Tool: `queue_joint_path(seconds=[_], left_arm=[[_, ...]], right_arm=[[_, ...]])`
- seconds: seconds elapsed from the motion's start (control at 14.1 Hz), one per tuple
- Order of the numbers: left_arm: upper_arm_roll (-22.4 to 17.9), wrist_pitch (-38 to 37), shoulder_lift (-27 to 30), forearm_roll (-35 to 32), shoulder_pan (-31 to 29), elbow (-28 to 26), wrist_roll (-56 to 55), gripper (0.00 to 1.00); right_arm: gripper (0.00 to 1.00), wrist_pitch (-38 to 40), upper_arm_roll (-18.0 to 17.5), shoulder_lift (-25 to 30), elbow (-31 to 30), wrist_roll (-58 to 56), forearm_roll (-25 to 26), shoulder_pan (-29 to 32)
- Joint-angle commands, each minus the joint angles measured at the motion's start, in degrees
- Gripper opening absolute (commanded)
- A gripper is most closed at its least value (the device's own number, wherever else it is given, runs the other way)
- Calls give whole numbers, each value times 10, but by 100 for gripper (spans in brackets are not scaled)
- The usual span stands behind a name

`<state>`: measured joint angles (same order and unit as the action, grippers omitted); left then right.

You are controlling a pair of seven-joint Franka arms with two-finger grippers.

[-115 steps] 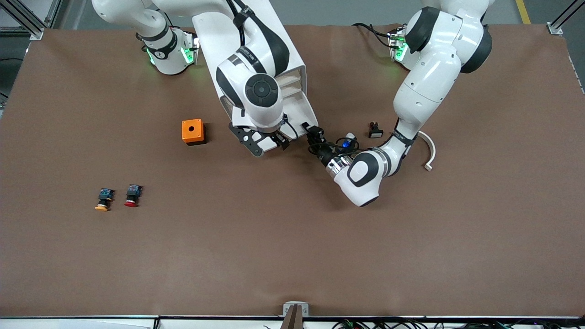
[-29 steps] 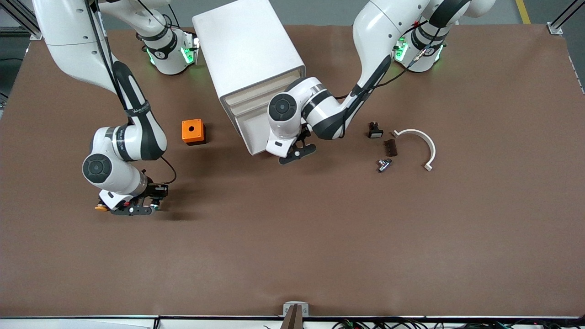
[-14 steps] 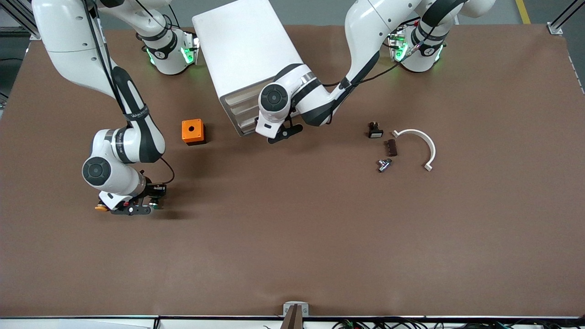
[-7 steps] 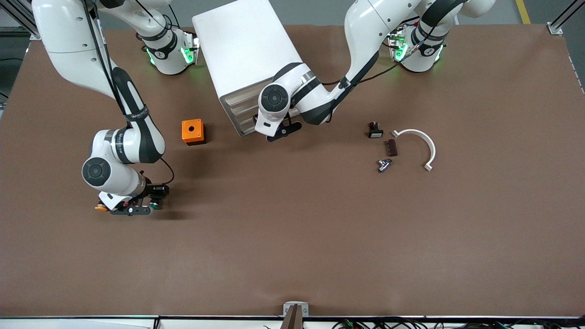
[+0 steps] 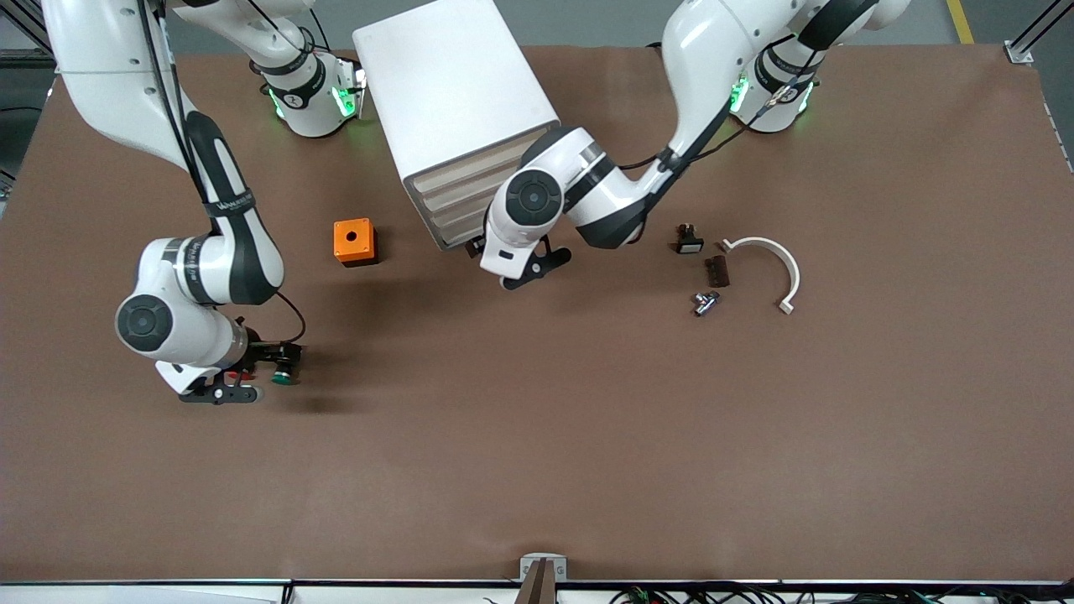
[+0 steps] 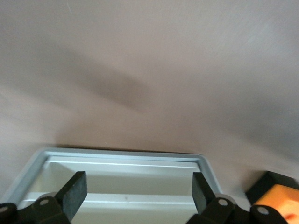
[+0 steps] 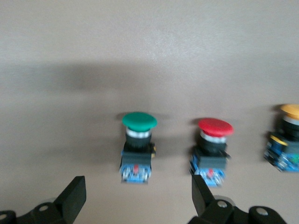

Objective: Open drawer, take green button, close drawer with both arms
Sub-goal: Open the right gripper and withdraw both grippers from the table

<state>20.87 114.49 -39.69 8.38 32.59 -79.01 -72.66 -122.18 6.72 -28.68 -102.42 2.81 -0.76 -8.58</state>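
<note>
Top cream-fronted drawer (image 5: pixel 470 174) of the white box cabinet (image 5: pixel 453 101), upper centre: looked flush. Small green-capped push button (image 7: pixel 138 145) lay lower left beside the red-capped one (image 7: pixel 213 151). Right gripper (image 7: pixel 138 205) spread, empty; left gripper (image 6: pixel 138 198) likewise, raised in front of the cabinet. Best lifted straight up, clear of the buttons.

**Buttons in a row, cabinet at the base edge**

Large white rounded-edge box cabinet (image 5: pixel 457 109) stands mid-table against the edge where the bases stand. Small orange square box (image 5: pixel 353 242) lies beside it, toward the right arm's end. Nearer the camera, the green-capped push button (image 7: pixel 137 147), red-capped button (image 7: pixel 212 149) and yellow-capped button (image 7: pixel 287 135) lie side by side, apart.
</note>
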Motion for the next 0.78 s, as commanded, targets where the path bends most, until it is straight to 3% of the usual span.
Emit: queue_joint_path(seconds=[0.0, 0.28, 0.5, 0.71], left_arm=[[0, -85, 100, -10, -51, -11, 73, 99], [2, -180, 209, -5, -153, -12, 220, 99], [3, -256, 254, -4, -225, -15, 318, 99], [3, -315, 289, -5, -296, -18, 410, 99]], right_arm=[[100, 112, -11, 53, 41, 27, 8, 11], [100, 227, -10, 100, 99, 26, 7, 17], [100, 310, -11, 133, 135, 0, 6, 42], [100, 345, -10, 161, 136, -60, 6, 83]])
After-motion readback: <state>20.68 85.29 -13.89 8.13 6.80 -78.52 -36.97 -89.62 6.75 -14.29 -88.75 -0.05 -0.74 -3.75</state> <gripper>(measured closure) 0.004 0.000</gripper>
